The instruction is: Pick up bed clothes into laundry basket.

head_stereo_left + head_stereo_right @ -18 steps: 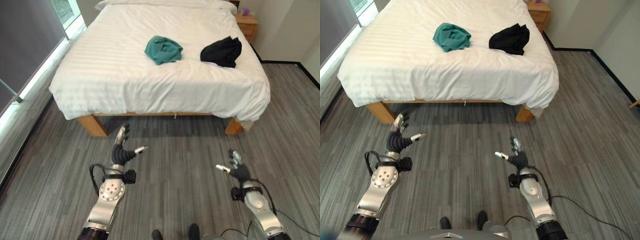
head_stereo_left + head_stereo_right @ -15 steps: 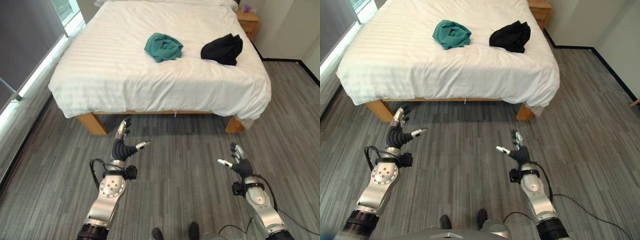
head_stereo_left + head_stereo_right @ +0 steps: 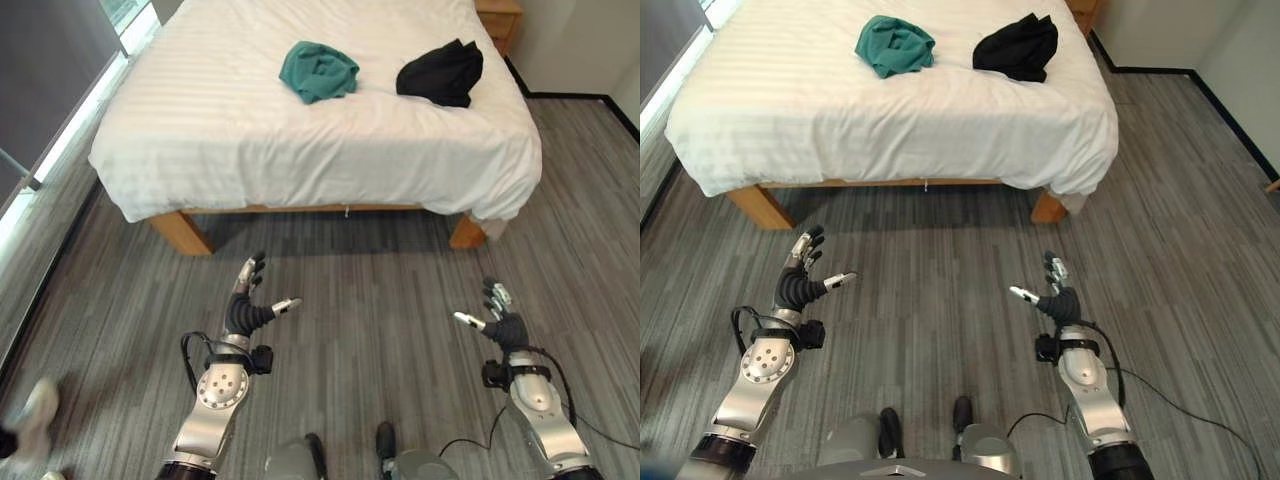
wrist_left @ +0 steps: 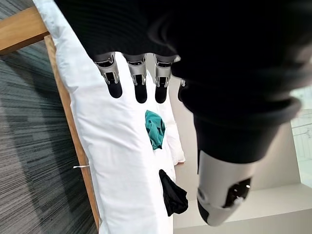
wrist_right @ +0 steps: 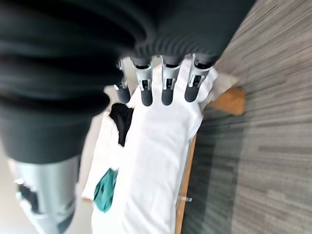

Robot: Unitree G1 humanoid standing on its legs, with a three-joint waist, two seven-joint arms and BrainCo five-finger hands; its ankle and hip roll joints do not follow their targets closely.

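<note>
A crumpled teal garment [image 3: 318, 70] and a black garment [image 3: 439, 72] lie side by side on the white bed [image 3: 230, 130], far ahead of me. Both also show in the wrist views, the teal garment [image 4: 155, 128] and the black garment [image 4: 173, 195] on the sheet. My left hand [image 3: 243, 310] hovers over the floor in front of the bed, fingers straight and empty. Over the floor further right, my right hand [image 3: 503, 325] is held open with nothing in it, well short of the bed.
The bed rests on wooden legs [image 3: 182, 231] and its sheet hangs over the near edge. A window wall [image 3: 50, 90] runs along the left. Grey plank floor [image 3: 370, 290] lies between me and the bed. A person's shoe [image 3: 30, 415] shows at the lower left.
The camera has tilted down, so the bed sits higher in the picture. Both hands stay open. A shoe has come in at the lower left.
</note>
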